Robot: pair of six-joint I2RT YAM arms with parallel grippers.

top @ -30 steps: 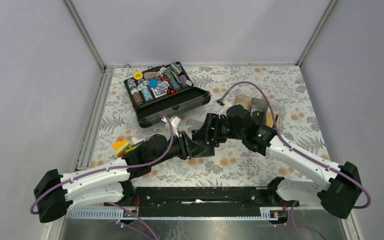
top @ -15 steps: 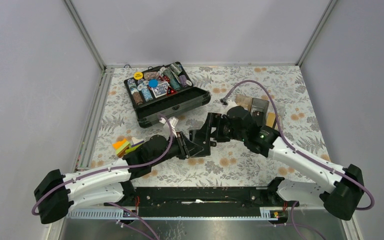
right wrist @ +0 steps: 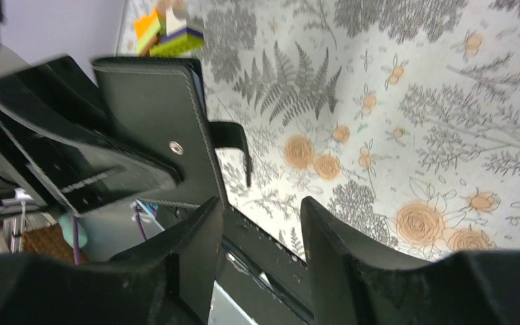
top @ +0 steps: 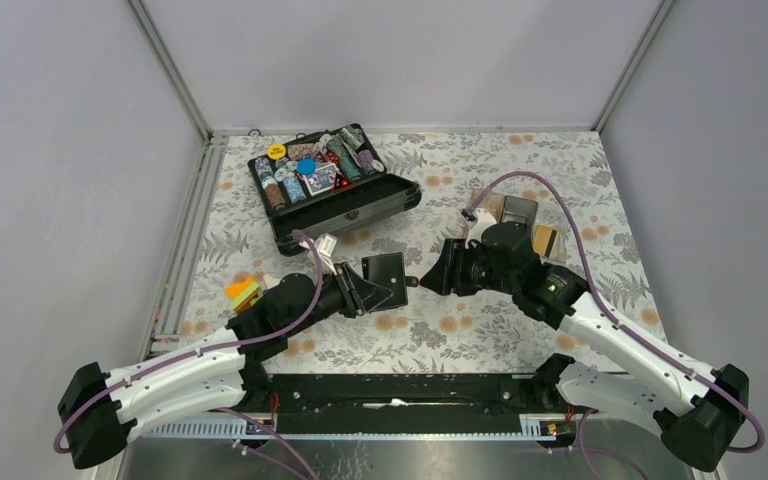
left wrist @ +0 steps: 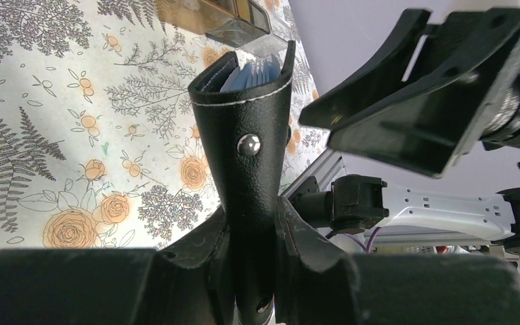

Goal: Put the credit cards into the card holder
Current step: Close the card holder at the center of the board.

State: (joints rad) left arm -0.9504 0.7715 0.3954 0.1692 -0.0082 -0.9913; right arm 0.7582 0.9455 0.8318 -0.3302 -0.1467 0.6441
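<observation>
Card holder point(top: 384, 276) is held clamped in left gripper point(top: 362, 290), near centre of table point(top: 585, 170); blue-grey pockets are seen at its slightly parted free edge. Right gripper point(top: 436, 280) is noted at 3 o'clock of card holder, just beside it, jaws spread, nothing grasped. Credit cards point(top: 545, 240) are seen lying at 2 o'clock of right gripper. Chip case point(top: 355, 210) is noted at 11 o'clock of card holder.

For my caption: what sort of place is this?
Probably a robot lab cell: plain grey walls on aluminium framing enclose a floral tablecloth, with the left arm and right arm bolted at its edge.
</observation>
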